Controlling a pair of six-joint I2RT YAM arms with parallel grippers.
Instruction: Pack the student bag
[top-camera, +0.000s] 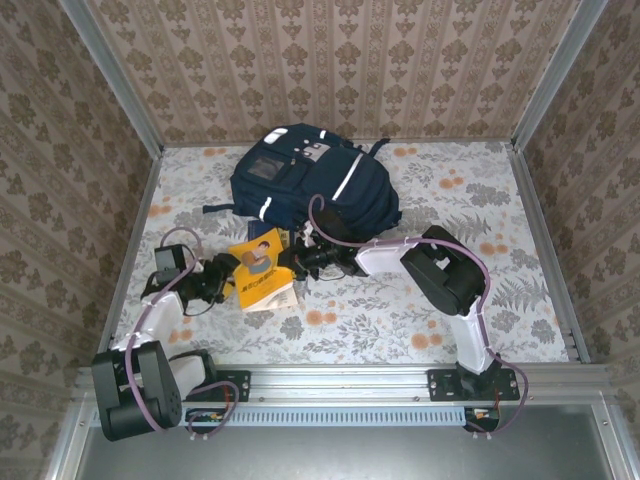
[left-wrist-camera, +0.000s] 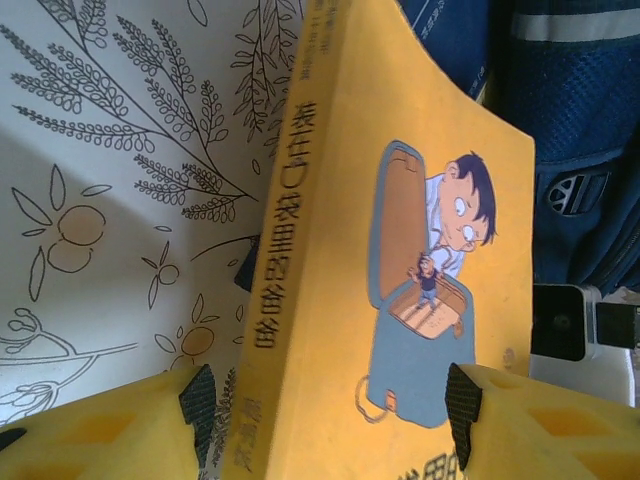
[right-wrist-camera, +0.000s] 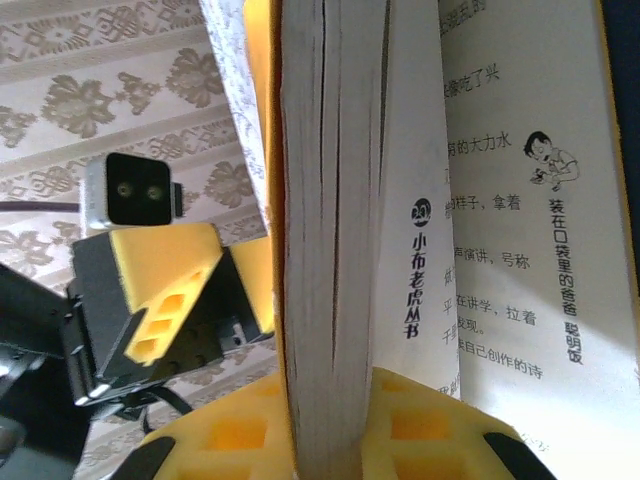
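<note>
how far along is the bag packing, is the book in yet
Done: nothing packed that shows. The yellow book sits on the table in front of the student bag, not inside it. In hand: the right gripper is shut on the book's page block, and the left gripper stands open around the book. Left: get the book into the bag. Whether the bag is unzipped I cannot tell.
</note>
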